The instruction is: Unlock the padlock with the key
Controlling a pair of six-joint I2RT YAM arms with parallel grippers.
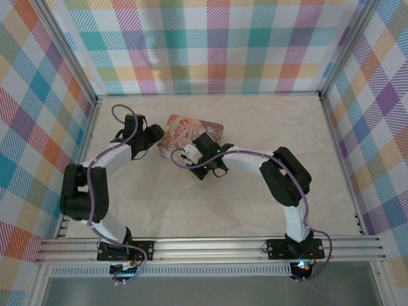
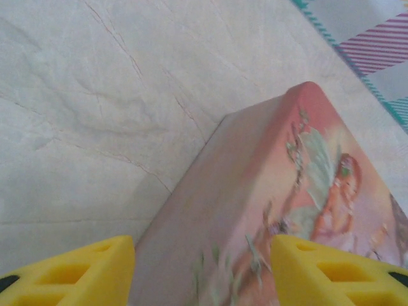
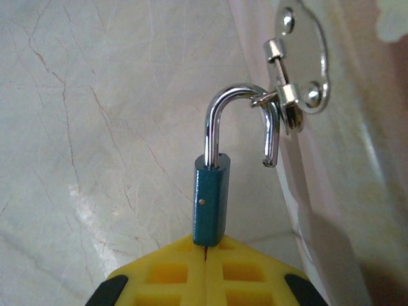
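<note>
Above the matt yellow plastic of the right pincer [image 3: 205, 271], the padlock [image 3: 210, 204] has a painted teal body and mirror-bright metal shackle [image 3: 220, 108]; the hasp [image 3: 303, 64] beyond gleams too.

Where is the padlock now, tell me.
In the right wrist view, the padlock hooks its open shackle through the tin's hasp, body just at the tips of the right gripper's jaws.
</note>
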